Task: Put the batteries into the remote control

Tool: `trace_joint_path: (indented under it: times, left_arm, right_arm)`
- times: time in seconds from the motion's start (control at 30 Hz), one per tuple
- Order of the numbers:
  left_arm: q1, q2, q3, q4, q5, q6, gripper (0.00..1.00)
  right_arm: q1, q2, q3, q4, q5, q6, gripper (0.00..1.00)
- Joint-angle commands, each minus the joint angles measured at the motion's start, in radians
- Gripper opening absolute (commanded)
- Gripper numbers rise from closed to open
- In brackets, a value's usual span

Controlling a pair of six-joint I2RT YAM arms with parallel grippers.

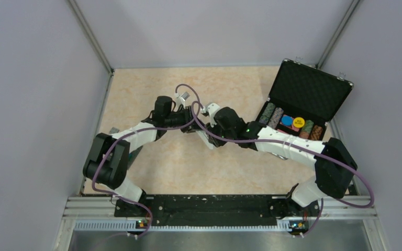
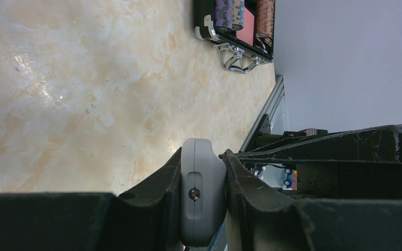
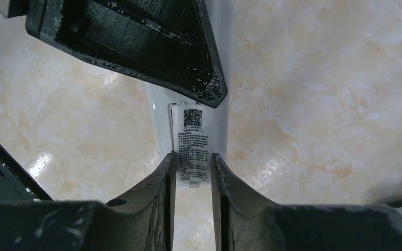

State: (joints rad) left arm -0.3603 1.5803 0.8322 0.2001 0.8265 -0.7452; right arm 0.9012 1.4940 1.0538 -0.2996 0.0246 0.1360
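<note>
Now, left fingers: the left gripper (image 2: 203, 156) is closed to the thickness of a slim white plastic remote control (image 2: 203, 201). Its two black fingers (image 2: 159, 183) press the flat faces near one end, which is seen edge-on.
Right fingers: the right gripper (image 3: 191, 159) is almost closed. Its pads (image 3: 165, 180) sit against the two long edges of a narrow white labelled panel (image 3: 192, 138), printed with a square code, on the back of the remote control. It is probably the battery cover, but I cannot tell for certain.
Remote position: it appears lifted off the surface, held between both arms above the middle of the table.
Handling: I judge it light, rigid and smooth, so apt to slip or twist. It is best held across the body's sides, leaving the bay free. The thin panel could snap if forced.
Batteries: none visible in any view.
Table: a pale marbled beige tabletop (image 1: 188, 172) lies beneath.
Case: an open black hard case (image 1: 314, 83) of striped poker chips stands at the far right, well apart.
</note>
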Motion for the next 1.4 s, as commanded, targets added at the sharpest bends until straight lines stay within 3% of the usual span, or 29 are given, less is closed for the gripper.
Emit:
trace_joint_path:
  times: [0.0,1.03,1.37]
  left_arm:
    - [-0.018,-0.003,0.040,0.028,0.086,0.027,0.00]
    - [-0.048,0.015,0.051,-0.027,0.077,0.066,0.00]
    - [-0.049,0.015,0.062,-0.050,0.060,0.089,0.00]
  right_arm:
    - [0.009,-0.017,0.005,0.026,-0.016,0.008,0.14]
    - [0.008,-0.035,0.034,0.014,0.012,0.030,0.15]
    - [0.008,-0.015,0.088,-0.070,0.010,0.039,0.16]
